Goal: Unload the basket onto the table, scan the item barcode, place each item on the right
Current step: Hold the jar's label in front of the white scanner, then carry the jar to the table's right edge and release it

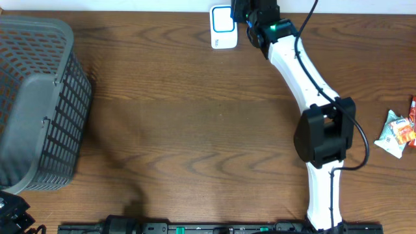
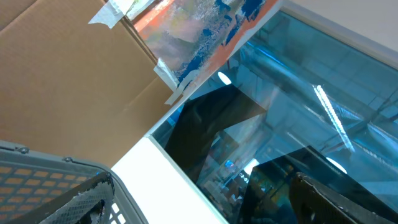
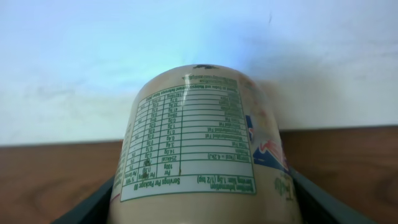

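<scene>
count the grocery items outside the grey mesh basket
2. A cream round labelled tub is held in the right gripper beside the white scanner; a white crinkled packet lies at the table's right edge. The basket or frame edge may hide more.

- Counter [image 1: 195, 117]: brown wood-grain surface filling the overhead view.
- Basket [image 1: 68, 120]: grey, with mesh walls, standing at the left edge of the counter.
- Scanner unit [image 1: 223, 27]: white housing with a blue-framed face, at the far edge, right of centre.
- Snack packet [image 1: 395, 133]: white, green and orange, lying at the right edge, well apart from the scanner unit.
- Black rail [image 1: 214, 228]: runs along the near edge.
</scene>
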`<state>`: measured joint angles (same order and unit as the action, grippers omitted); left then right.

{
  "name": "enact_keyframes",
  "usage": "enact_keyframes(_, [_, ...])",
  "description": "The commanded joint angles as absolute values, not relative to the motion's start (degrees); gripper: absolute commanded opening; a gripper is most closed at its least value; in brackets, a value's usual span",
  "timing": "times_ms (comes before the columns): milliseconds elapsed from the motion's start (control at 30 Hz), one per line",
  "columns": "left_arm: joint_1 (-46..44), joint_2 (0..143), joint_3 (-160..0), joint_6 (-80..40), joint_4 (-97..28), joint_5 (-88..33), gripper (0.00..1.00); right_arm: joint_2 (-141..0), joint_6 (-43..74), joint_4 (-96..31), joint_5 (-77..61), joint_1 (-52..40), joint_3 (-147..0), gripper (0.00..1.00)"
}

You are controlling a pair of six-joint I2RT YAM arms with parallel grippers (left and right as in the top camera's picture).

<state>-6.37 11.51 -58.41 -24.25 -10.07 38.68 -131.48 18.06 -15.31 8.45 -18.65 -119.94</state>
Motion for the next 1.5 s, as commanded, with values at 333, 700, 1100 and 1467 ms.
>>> enact_keyframes(333, [-6.0,11.2,-57.6,-24.8,-9.8,37.9,0.9,-140.6,18.8,-3.9,11.7,-21.9,-121.0,0.43])
enact_keyframes(700, [-6.0,11.2,-55.5,-24.8,-8.1,37.9,0.9,-142.9,18.8,-2.7,12.1,-22.9,-121.0,0.41])
enact_keyframes(1100, [-6.0,11.2,-55.5,-24.7,-7.2,37.9,0.9,-135.8,18.4,-17.7,11.7,-22.6,-125.1,0.37])
enact_keyframes(1467, [-6.0,11.2,-55.5,-24.8,-7.0,37.9,0.9,-116.2,18.4,-50.9,11.7,-18.5,-125.2,0.44])
